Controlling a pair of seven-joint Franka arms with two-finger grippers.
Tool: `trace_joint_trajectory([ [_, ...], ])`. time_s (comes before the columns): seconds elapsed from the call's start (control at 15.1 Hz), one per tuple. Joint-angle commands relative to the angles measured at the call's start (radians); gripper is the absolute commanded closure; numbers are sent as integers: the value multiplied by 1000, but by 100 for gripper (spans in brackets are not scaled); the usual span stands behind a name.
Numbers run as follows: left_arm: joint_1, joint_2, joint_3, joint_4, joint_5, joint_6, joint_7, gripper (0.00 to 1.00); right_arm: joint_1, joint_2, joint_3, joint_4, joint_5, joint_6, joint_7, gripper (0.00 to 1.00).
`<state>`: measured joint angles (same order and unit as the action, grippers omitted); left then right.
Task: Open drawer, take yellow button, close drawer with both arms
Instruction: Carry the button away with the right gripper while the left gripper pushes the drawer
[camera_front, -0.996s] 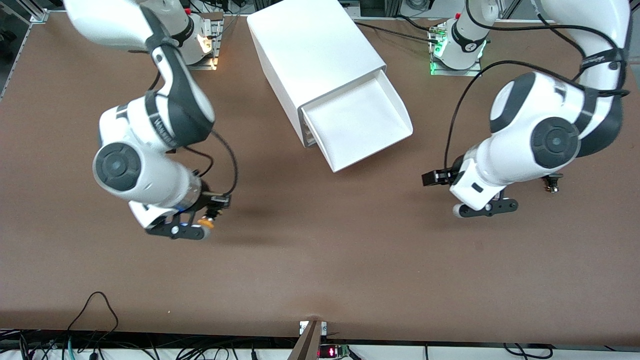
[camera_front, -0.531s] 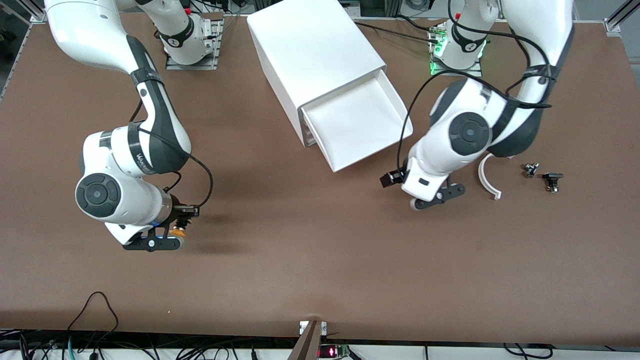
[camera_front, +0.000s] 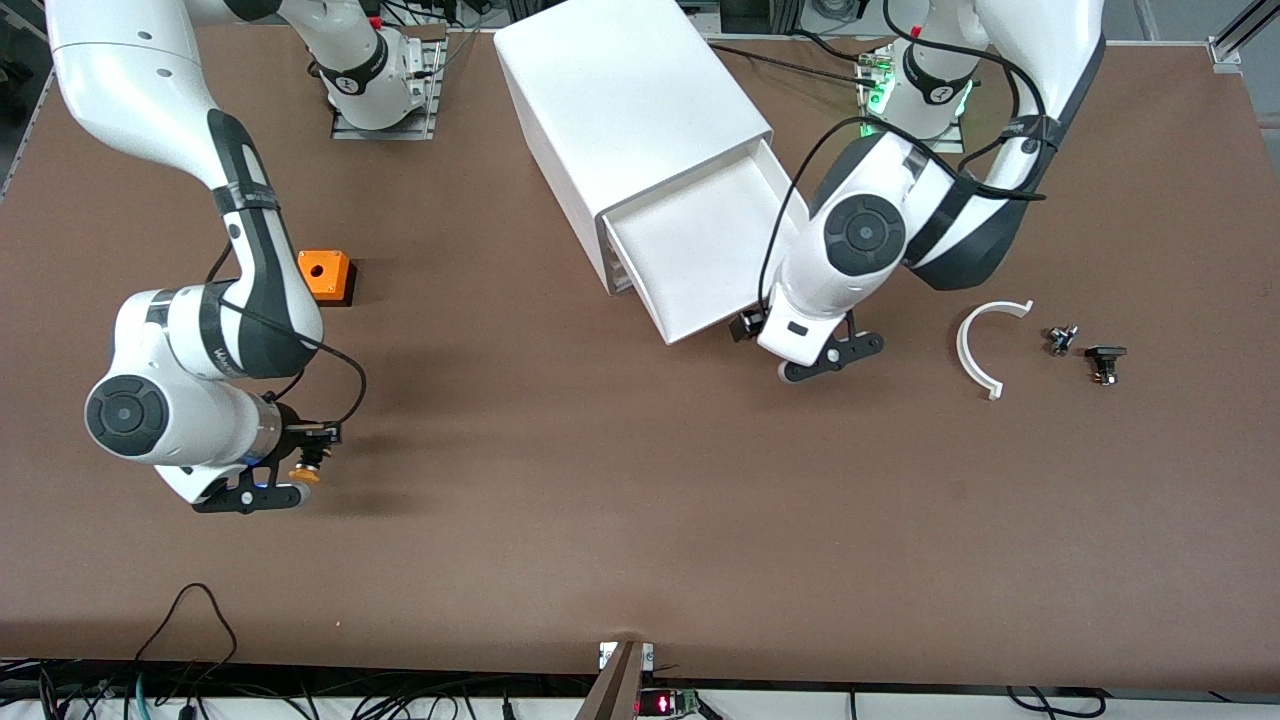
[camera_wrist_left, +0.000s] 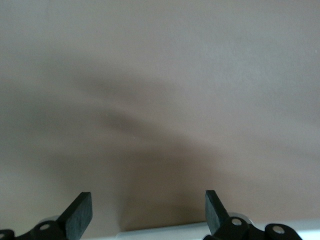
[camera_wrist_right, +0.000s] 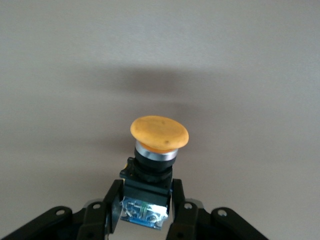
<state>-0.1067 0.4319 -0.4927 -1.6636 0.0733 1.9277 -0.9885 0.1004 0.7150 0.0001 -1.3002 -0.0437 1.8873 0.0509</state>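
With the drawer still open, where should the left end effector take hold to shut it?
No grip needed: push flat on the drawer front panel's outer face, from the front-camera side. The left end effector, fingers open, hangs near that panel's corner.

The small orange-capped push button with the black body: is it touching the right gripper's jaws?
Touching. The right wrist view shows the jaws clamped on both sides of the button's black body.

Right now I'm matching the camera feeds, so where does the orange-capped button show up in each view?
Front view: the button sits in the right end effector, over the table toward the right arm's end.
Right wrist view: the button at centre, clamped by its black body.
Left wrist view: not in it; the left end effector is open.
Shared landmark: the brown table.
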Motion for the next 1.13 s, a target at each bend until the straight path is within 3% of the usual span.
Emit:
trace_joint_trajectory([
  [0.0,4,-42,-32,-64,17,16,-67,1,-28,-34,12,-76,1,48,-31,100],
  [0.33,15,-73,-69,-100,10,13,-78,1,-114,-54,12,-293,1,323,-137,100],
  [0.8,19,-93,-127,-130,-70,-2,-79,1,-179,-14,12,-321,2,363,-131,97],
  [0.86,19,-97,-135,-130,-87,-10,-79,1,-179,-17,12,-318,2,357,-123,57],
  [1.0,19,-99,-148,-130,-95,-38,-79,1,-177,-28,17,-318,4,355,-125,0],
  [1.06,19,-99,-153,-130,-118,-48,-79,1,-177,-41,17,-318,4,354,-129,0],
])
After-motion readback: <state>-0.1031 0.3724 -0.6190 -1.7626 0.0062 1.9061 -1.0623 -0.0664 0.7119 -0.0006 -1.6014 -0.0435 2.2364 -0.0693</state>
